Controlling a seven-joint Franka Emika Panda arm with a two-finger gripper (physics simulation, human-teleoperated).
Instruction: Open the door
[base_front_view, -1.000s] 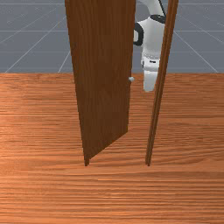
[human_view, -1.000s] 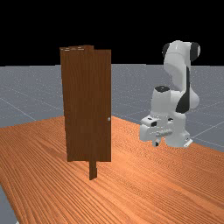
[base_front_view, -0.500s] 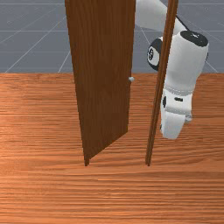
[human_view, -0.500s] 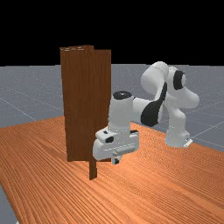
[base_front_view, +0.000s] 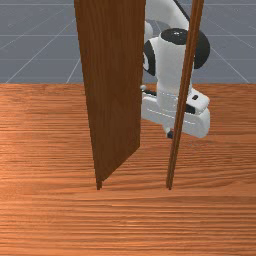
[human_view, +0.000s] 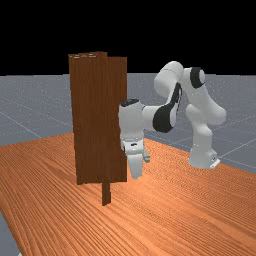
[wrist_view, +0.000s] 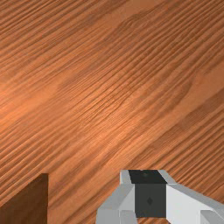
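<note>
Brown wood makes up the door (base_front_view: 112, 90), ajar beside the gripper (base_front_view: 169, 133), its knob (base_front_view: 143, 88) higher than the fingertips. That gripper is clenched, finger against finger.

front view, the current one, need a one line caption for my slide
The door stands ajar, the robot arm partly behind it and the narrow post.

Arm (base_front_view: 171, 65) behind door (base_front_view: 115, 90), front view, table (base_front_view: 50, 210) beneath
</note>
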